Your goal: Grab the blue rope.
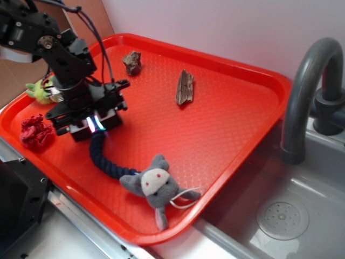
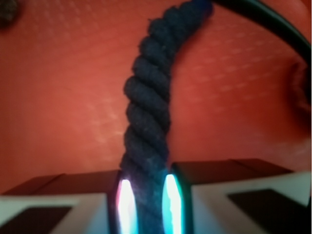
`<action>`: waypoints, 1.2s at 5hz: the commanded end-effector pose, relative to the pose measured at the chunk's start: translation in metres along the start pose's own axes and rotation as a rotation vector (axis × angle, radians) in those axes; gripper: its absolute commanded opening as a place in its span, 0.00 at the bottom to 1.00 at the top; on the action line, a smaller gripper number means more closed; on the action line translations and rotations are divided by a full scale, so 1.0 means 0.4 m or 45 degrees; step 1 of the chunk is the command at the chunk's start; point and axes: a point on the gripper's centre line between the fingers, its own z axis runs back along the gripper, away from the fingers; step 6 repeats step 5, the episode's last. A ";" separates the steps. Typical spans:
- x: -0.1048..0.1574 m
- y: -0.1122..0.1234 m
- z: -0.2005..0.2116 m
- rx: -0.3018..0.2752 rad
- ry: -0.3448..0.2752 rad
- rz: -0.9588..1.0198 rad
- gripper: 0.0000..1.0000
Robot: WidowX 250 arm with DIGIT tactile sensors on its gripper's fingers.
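Navy braid sits pinched between the glowing pads (image 2: 126, 202) of the gripper (image 1: 97, 125), which is clamped tight on the blue rope (image 2: 148, 112) partway along its length, jaws pressed against both sides of the strands in the wrist view. The black arm (image 1: 59, 51) reaches in from the upper left, bent down over the tray with the wrist pitched low and cables looping above it. From the gripper the rope curls down and right across the red tray (image 1: 226, 108) to the grey mouse head (image 1: 155, 186) near the front edge. Just left of the gripper lies a dark-red fabric wad (image 1: 35, 131); behind the arm peeks a green plush toy (image 1: 39, 90). Farther back, two brown chunks (image 1: 132, 62), well apart. Right of the tray, a grey faucet (image 1: 310, 81) over a sink (image 1: 280, 216).
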 end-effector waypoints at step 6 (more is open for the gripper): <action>0.159 -0.081 0.504 -0.397 0.038 -0.580 0.94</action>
